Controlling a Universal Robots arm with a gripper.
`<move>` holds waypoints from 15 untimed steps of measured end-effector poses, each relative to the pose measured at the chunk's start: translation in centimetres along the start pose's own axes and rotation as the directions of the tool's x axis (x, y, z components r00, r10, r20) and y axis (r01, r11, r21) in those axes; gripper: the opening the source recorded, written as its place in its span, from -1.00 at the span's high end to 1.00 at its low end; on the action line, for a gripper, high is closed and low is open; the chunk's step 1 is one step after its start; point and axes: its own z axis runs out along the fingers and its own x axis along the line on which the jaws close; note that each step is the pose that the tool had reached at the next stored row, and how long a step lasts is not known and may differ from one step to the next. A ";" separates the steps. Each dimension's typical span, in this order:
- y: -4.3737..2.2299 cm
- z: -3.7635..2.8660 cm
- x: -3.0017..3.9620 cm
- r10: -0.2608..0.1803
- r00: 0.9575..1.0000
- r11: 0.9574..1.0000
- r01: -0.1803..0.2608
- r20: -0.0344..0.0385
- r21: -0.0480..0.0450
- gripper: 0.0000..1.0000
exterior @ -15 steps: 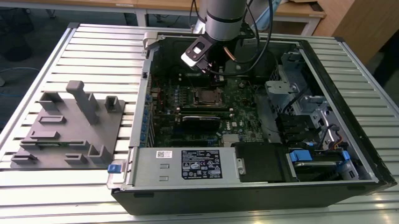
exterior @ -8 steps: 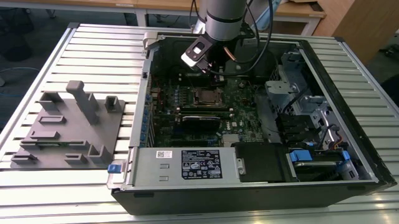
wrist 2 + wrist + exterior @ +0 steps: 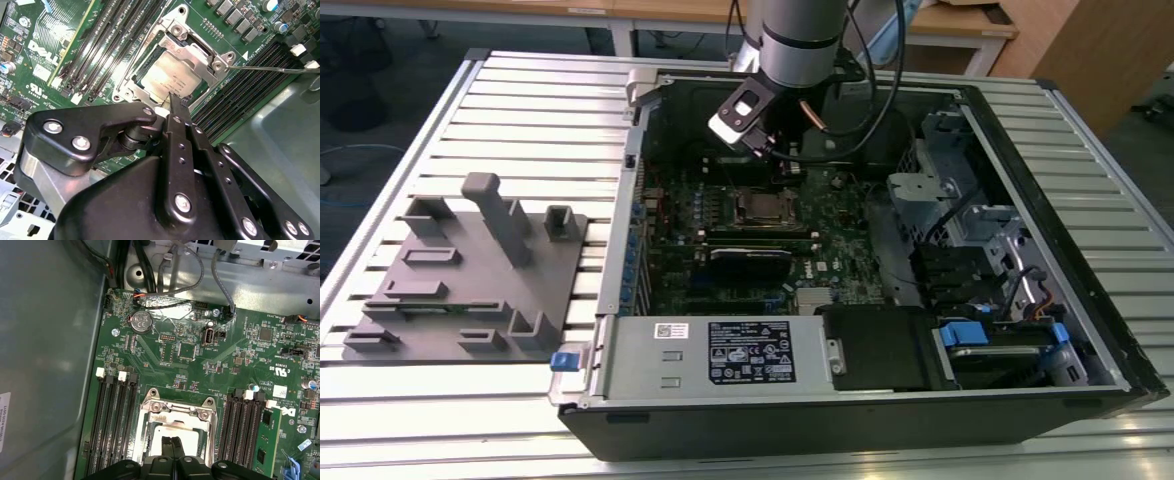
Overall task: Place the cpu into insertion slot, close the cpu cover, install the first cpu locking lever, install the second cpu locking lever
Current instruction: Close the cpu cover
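"Black fingers (image 3: 167,449), are they spread?"

"No, pressed together, with only a thin seam between them in the first wrist view. The gripper (image 3: 172,442) pinches nothing."

"What do the tips touch?"

"They sit over the near edge of the cpu (image 3: 170,80). In the second wrist view the narrow tip points at its dull silver top, but I cannot tell whether it makes contact."

"And the cpu itself?"

"It lies in the insertion slot (image 3: 145,437) on the green motherboard (image 3: 200,370). The cpu cover (image 3: 200,52) is down flat around it, and the chip shows through the cut-out middle."

"Any lever in sight?"

"A thin metal locking lever (image 3: 272,68) runs out from one corner of the socket, across the black memory slots (image 3: 250,90). Its far end is cut off at the picture's edge."

"What is hidden?"

"In both wrist views the gripper's own black links cover the near side of the slot. In the exterior view the gripper (image 3: 778,160) hangs inside the open computer case (image 3: 881,425), dark against dark, so its tips are hard to pick out."

"Round about?"

"A silver power supply (image 3: 720,352) is at the case's near end, and a grey fixture plate (image 3: 454,290) lies on the slatted table (image 3: 534,90), to the exterior view's left."
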 end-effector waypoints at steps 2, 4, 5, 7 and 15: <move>0.00 0.00 0.00 -0.001 1.000 1.000 0.001 0.000 0.000 0.80; 0.00 0.00 0.00 -0.009 1.000 1.000 0.009 0.000 0.000 0.80; 0.00 0.00 0.00 -0.019 1.000 1.000 0.019 0.000 0.000 0.80; 0.00 0.00 0.00 -0.045 0.999 0.999 0.045 -0.001 0.001 0.80; 0.00 0.00 0.00 -0.093 0.996 0.996 0.093 -0.001 0.001 0.80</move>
